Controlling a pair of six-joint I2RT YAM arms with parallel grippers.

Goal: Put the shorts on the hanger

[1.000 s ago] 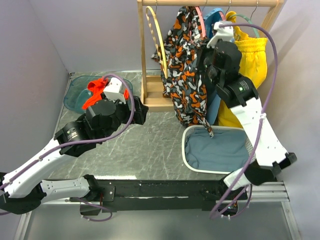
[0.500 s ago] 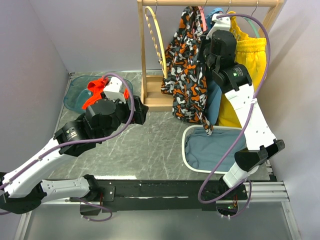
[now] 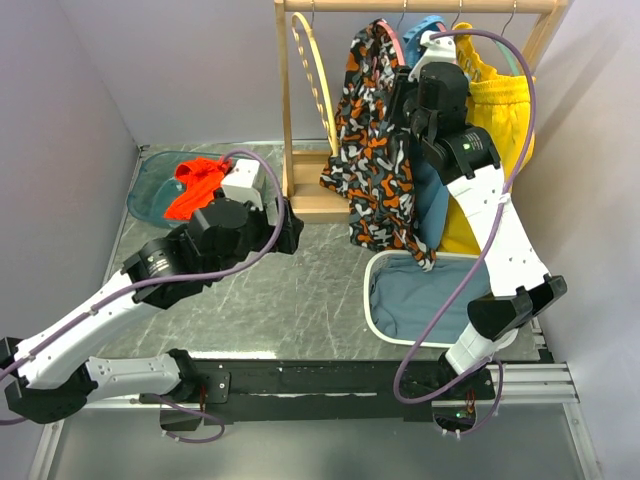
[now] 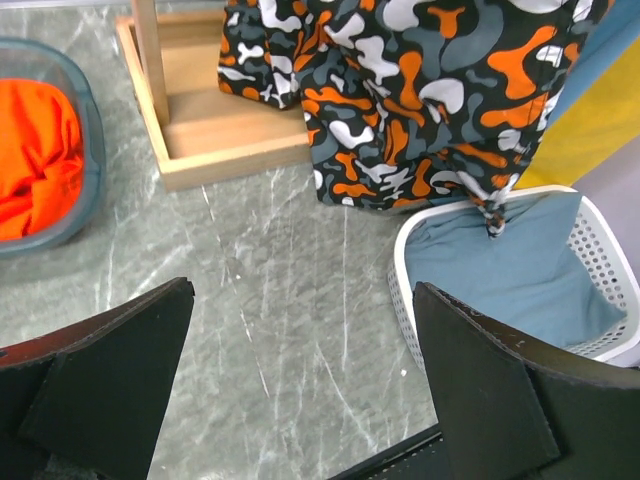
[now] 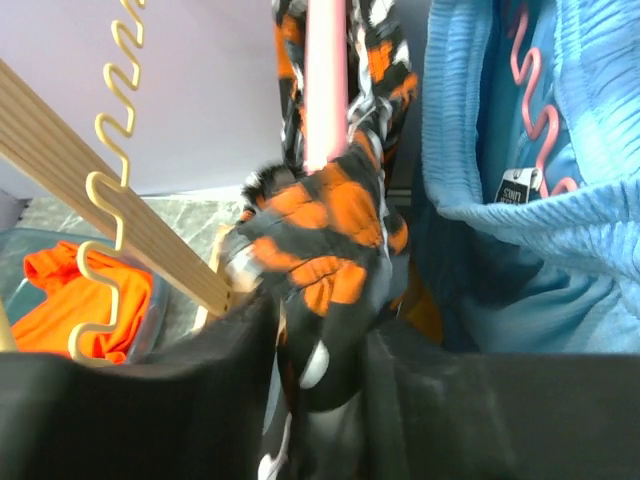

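The camouflage-print shorts (image 3: pixel 372 150) hang from the pink hanger (image 3: pixel 394 33) on the wooden rail, their legs drooping toward the basket. In the right wrist view the hanger (image 5: pixel 326 80) runs straight up, with a bunch of the shorts (image 5: pixel 320 225) draped over it. My right gripper (image 5: pixel 320 345) is opening around that bunch, high beside the rail (image 3: pixel 404 105). My left gripper (image 3: pixel 290 228) hovers well above the table, left of the shorts, its jaws wide open and nothing between them (image 4: pixel 302 300).
A yellow wavy hanger (image 3: pixel 312 70) hangs on the wooden rack (image 3: pixel 290 120). Light-blue shorts (image 5: pixel 520 150) and yellow shorts (image 3: pixel 505 100) hang to the right. A white basket (image 3: pixel 378 300) holds blue cloth. A teal bowl (image 3: pixel 148 198) holds an orange-red garment (image 3: pixel 195 180).
My right gripper has moved down a little, and the shorts still hang from the rail. My left arm has shifted a little to the right.
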